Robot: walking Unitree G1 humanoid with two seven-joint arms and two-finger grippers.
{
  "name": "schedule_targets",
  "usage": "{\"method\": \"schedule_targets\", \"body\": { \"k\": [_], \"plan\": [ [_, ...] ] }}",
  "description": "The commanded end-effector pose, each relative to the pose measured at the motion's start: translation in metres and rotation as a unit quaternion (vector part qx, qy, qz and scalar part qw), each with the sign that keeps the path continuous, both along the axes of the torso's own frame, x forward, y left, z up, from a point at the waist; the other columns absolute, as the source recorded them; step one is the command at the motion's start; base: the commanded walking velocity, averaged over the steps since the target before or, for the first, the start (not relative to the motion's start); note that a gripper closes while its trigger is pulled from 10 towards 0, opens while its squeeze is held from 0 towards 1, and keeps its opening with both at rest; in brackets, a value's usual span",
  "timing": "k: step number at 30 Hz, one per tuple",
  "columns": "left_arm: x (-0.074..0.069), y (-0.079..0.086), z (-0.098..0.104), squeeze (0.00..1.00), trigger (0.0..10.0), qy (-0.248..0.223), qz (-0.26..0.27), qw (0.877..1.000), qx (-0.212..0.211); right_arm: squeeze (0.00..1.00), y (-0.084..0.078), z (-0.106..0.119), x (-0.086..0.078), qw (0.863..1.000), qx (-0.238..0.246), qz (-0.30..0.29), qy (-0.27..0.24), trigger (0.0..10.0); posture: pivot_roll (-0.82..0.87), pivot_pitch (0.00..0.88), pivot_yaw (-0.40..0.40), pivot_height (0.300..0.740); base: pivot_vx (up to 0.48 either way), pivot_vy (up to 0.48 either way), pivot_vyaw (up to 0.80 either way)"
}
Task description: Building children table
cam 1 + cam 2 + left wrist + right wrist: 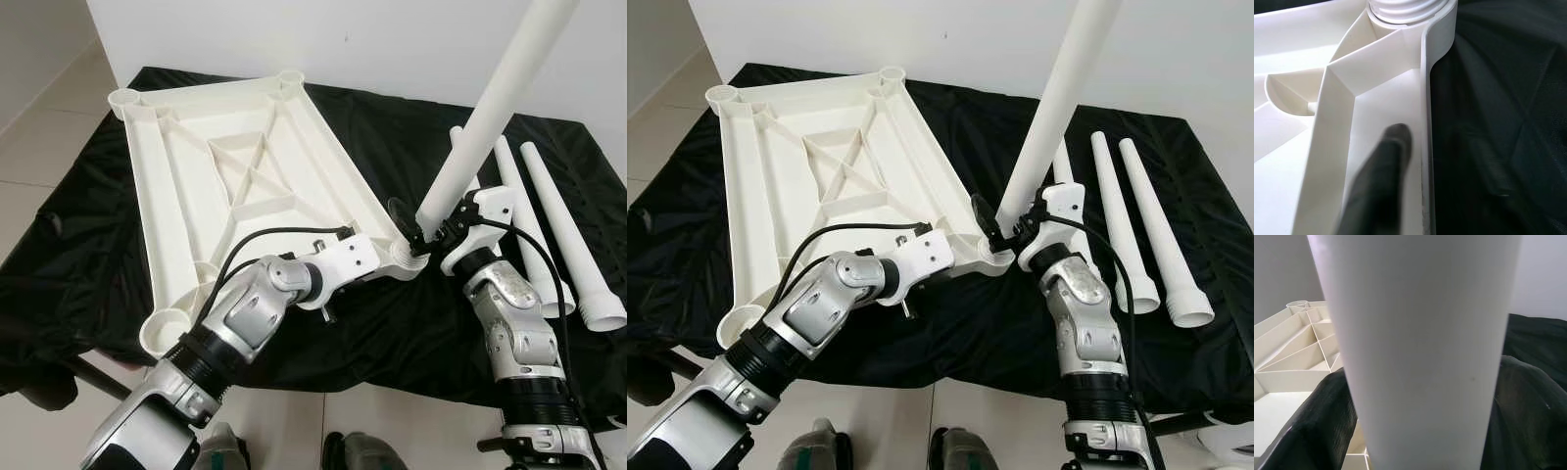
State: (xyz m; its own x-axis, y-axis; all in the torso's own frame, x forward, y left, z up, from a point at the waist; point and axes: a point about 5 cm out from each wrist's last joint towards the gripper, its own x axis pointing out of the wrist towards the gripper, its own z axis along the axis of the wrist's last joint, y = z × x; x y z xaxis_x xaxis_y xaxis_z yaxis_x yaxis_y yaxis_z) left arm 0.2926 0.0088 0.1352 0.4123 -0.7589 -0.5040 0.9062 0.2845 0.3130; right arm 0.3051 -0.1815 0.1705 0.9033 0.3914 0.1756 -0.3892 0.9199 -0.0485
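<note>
A white plastic table top (235, 166) lies upside down on a black cloth, ribs facing up. A long white leg (495, 108) stands tilted in its near right corner socket (404, 259). My right gripper (423, 235) is shut on the leg low down; in the right wrist view the leg (1420, 347) sits between the black fingers (1317, 431). My left gripper (384, 260) is open around the table top's rim beside that socket. One black finger (1381, 186) lies inside the rim wall, and the leg's threaded end (1405, 10) sits in the socket just ahead.
Three spare white legs (1122, 220) (1161, 230) (1063, 166) lie on the cloth (392, 333) to the right. Open sockets mark the other corners (124, 98) (289, 76) (167, 328). A white wall stands behind and tiled floor (39, 147) lies to the left.
</note>
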Motion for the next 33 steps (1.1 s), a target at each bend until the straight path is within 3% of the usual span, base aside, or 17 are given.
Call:
{"method": "schedule_targets", "body": {
  "k": [1,2,8,9,22,23,33],
  "plan": [
    [-0.001,0.002,-0.009,0.64,10.0,0.01,0.002,1.0,0.027,0.0,-0.002,0.0,0.0,1.0,0.001,0.002,0.0,10.0,-0.05,0.055,-0.04,0.74,0.0,0.0,0.0],
    [-0.001,0.002,-0.01,0.0,10.0,0.015,0.006,0.999,0.029,0.0,-0.002,0.0,0.0,1.0,0.001,0.003,0.0,10.0,-0.05,0.056,-0.04,0.74,0.0,0.0,0.0],
    [-0.001,0.003,-0.011,0.0,10.0,0.015,0.007,0.999,0.034,0.0,-0.002,0.0,0.0,1.0,0.0,0.004,-0.001,10.0,-0.05,0.057,-0.039,0.74,0.0,0.0,0.0],
    [-0.003,0.003,-0.01,0.0,0.0,0.019,0.002,0.999,0.027,0.0,-0.002,0.0,0.0,1.0,0.0,0.004,0.0,10.0,-0.05,0.058,-0.039,0.74,0.0,0.0,0.0],
    [-0.004,0.002,-0.009,0.0,0.0,0.018,-0.002,1.0,0.022,0.0,-0.004,-0.003,-0.002,1.0,-0.002,0.006,0.005,10.0,-0.05,0.057,-0.039,0.74,0.0,0.0,0.0],
    [-0.003,0.002,-0.009,0.0,10.0,0.017,-0.001,1.0,0.025,0.0,-0.005,-0.004,-0.002,1.0,-0.004,0.01,0.008,10.0,-0.06,0.055,-0.039,0.74,0.0,0.0,0.0],
    [-0.001,0.003,-0.008,0.0,10.0,0.011,-0.001,0.999,0.033,0.0,-0.01,-0.022,-0.016,0.996,-0.043,0.063,0.042,10.0,-0.06,0.052,-0.036,0.74,0.0,0.0,0.0]
  ]
}}
